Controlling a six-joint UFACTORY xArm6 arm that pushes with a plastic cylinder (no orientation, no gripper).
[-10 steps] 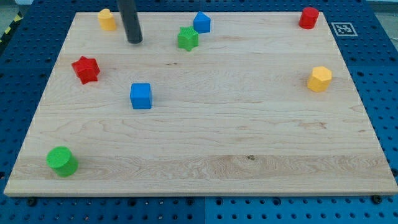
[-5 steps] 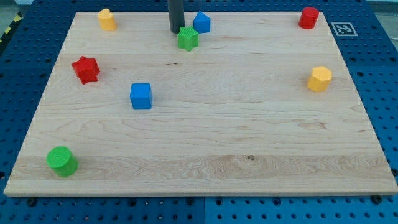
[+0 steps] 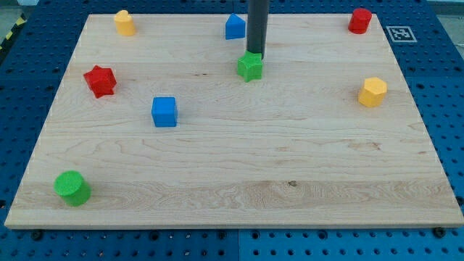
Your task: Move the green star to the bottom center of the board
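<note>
The green star lies on the wooden board, near the top centre. My tip touches the star's upper right side, just above it in the view. The dark rod rises straight up from there and leaves the view at the top edge.
A blue house-shaped block sits up and left of the star. A blue cube, a red star, a yellow block, a red cylinder, a yellow hexagon and a green cylinder lie around the board.
My tip has swept from the top left to the right and down. It has pushed the green star down and right, away from the blue house-shaped block.
</note>
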